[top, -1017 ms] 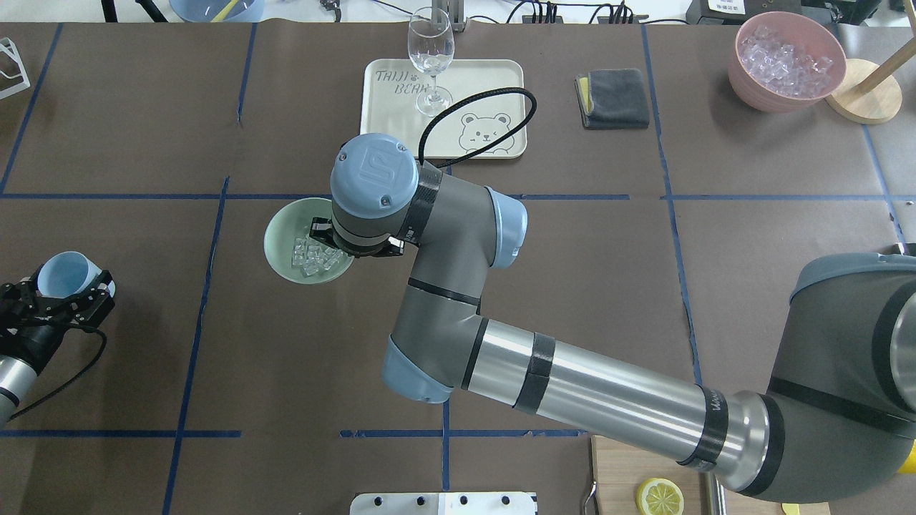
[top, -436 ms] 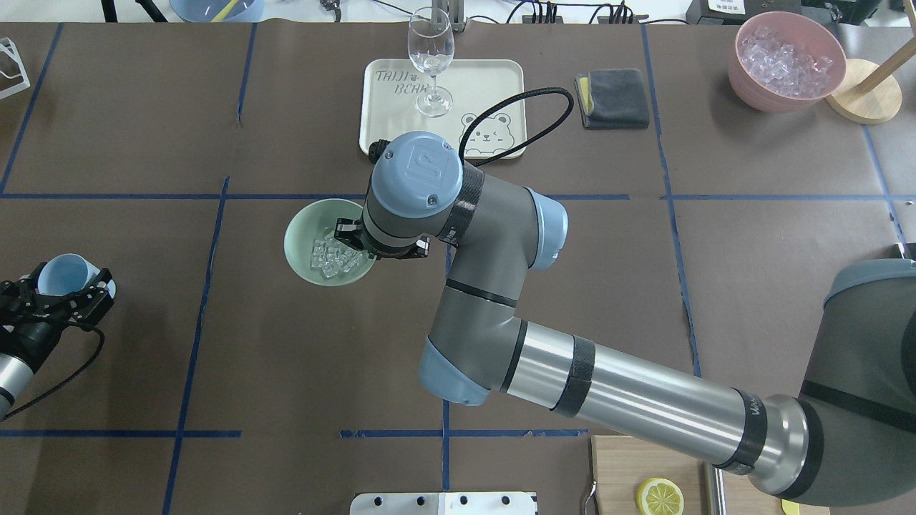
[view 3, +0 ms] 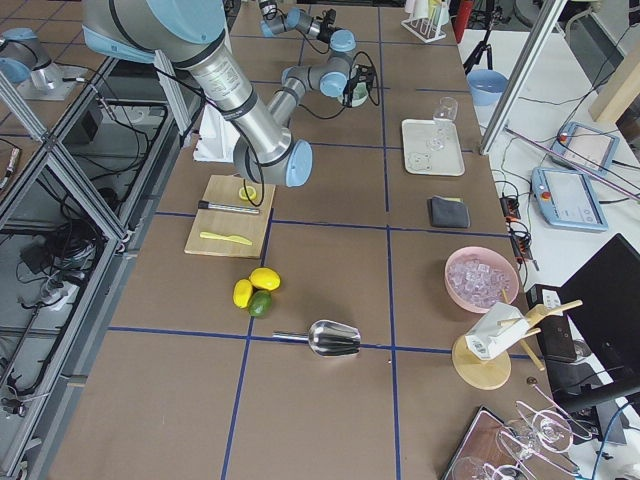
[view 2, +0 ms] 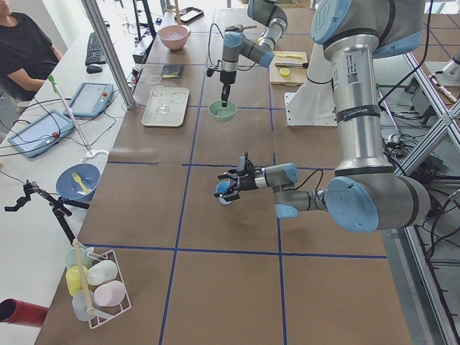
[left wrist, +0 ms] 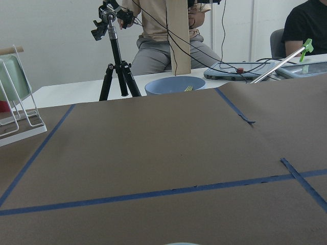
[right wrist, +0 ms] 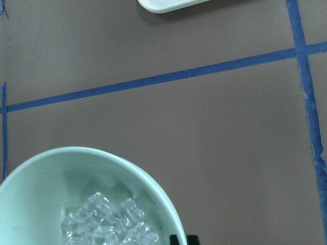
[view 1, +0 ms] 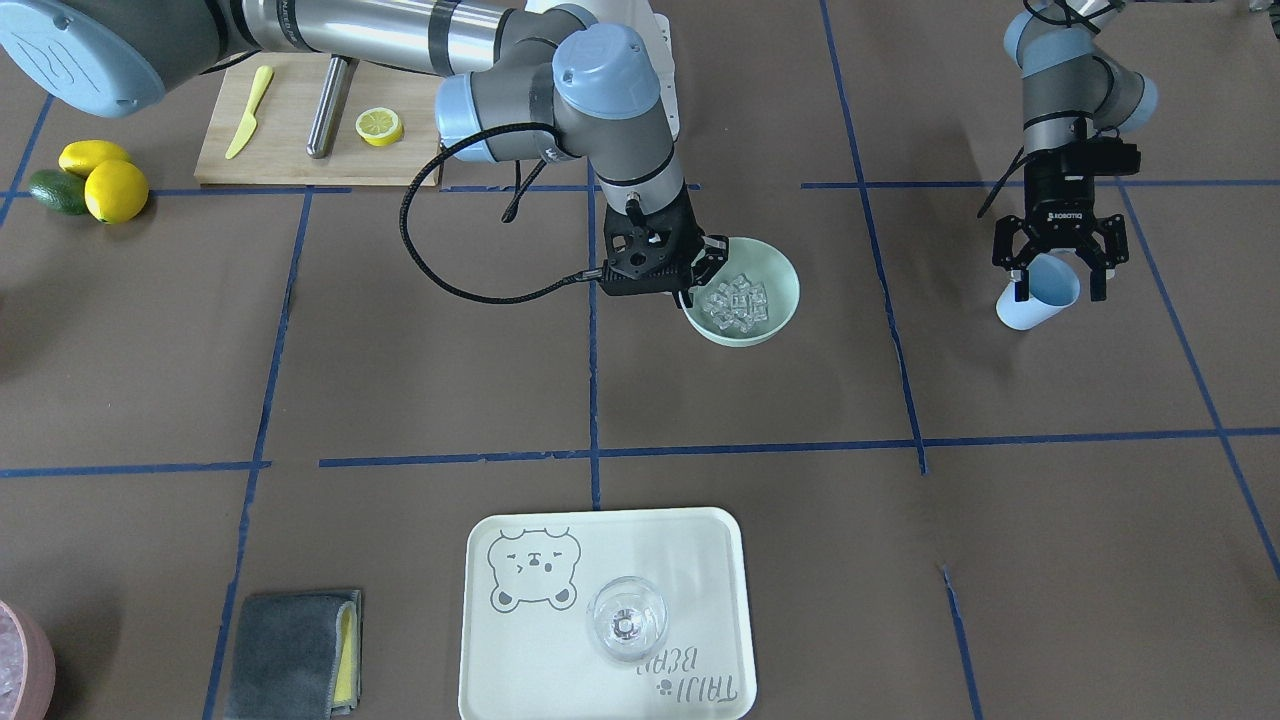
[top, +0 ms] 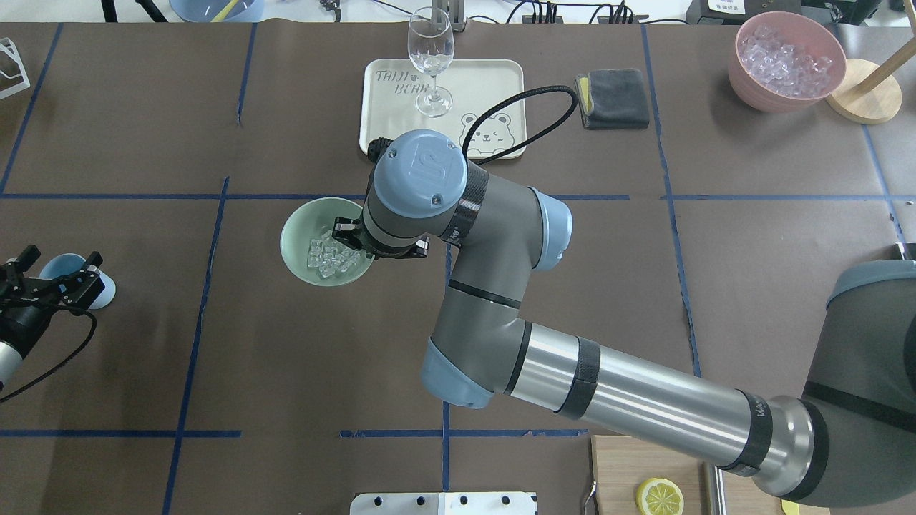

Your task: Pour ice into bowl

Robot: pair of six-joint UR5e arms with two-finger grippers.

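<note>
The pale mint-green bowl [top: 297,236] sits near the table's middle and holds several clear ice cubes [top: 328,256]. It also shows in the front view [view 1: 770,320] with the ice [view 1: 735,298]. My right gripper [view 1: 690,292] reaches down at the bowl's rim on the robot's right and is shut on it; a fingertip [right wrist: 175,240] shows against the rim [right wrist: 153,189]. My left gripper [view 1: 1058,290] lies level at the far left. Its fingers are spread open around the light blue cup [view 1: 1035,308], which stands on the table [top: 102,293].
A cream tray [top: 494,86] with a wine glass [top: 430,57] lies beyond the bowl. A grey cloth [top: 613,98] and a pink bowl of ice [top: 786,61] sit at the back right. A cutting board [view 1: 290,150] with a lemon slice lies near the robot.
The right gripper slid the bowl to the right. The left gripper rose a little at the blue cup and its fingers stayed spread.
</note>
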